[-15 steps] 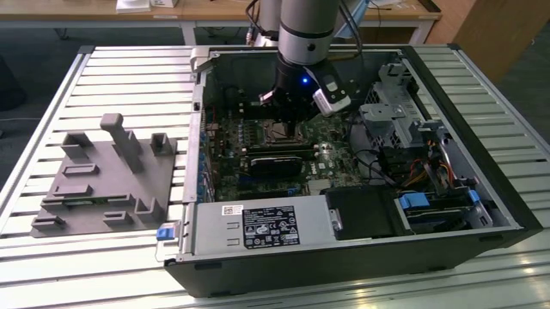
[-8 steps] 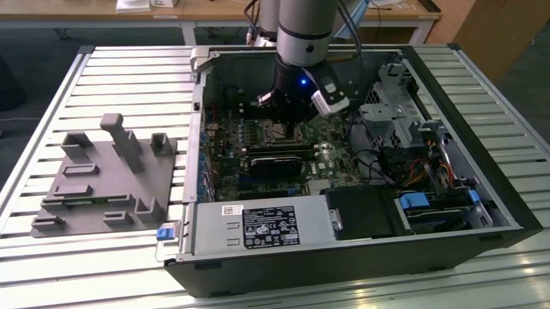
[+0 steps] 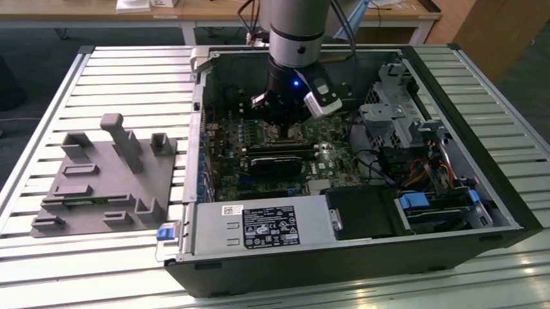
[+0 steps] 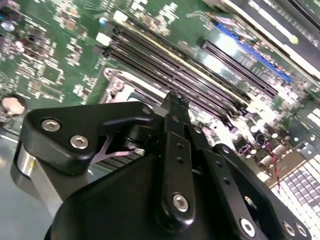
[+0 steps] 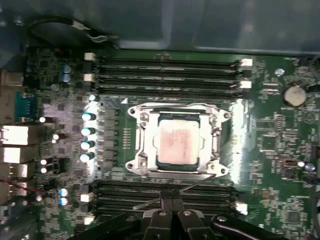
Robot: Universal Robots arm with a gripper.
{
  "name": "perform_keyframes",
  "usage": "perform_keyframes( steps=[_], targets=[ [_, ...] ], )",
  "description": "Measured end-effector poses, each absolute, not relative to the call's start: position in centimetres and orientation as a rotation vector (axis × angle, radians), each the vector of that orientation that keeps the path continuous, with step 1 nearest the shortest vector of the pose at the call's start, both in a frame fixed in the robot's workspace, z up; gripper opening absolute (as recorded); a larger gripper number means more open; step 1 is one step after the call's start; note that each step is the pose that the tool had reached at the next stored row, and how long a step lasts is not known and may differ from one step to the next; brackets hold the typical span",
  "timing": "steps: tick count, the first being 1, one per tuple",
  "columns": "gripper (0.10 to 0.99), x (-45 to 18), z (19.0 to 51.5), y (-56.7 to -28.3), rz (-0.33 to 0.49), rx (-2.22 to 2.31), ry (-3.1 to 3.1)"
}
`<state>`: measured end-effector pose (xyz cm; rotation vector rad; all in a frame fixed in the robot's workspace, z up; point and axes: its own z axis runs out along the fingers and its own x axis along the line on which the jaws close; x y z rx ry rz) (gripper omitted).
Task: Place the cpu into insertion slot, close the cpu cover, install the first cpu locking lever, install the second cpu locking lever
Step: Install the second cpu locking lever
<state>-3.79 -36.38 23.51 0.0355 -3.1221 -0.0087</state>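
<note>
An open computer case (image 3: 447, 212) lies on a slatted table (image 3: 129, 71), with a grey fixture block (image 3: 103, 187) beside it on the exterior view's left. The arm (image 3: 297, 32) reaches down into the case over the green motherboard (image 5: 280, 145). The gripper (image 5: 172, 200) hangs just above the memory slots (image 5: 165, 192) beside the socket; its fingers (image 4: 175, 107) are pressed together and hold nothing. The cpu (image 5: 178, 144) sits flat in the insertion slot (image 5: 150, 145), its pale top exposed. The cpu cover (image 5: 216, 142) lies down around the chip as a metal frame. A thin locking lever (image 5: 197, 184) angles out from the socket's edge toward the fingertips, not latched flat.
</note>
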Motion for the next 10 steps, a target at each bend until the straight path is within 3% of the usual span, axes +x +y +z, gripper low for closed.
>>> perform_keyframes(
  steps=[10],
  targets=[
    [0.106,-4.49,23.22,-37.10,-0.066,0.035,-3.120]
  ],
)
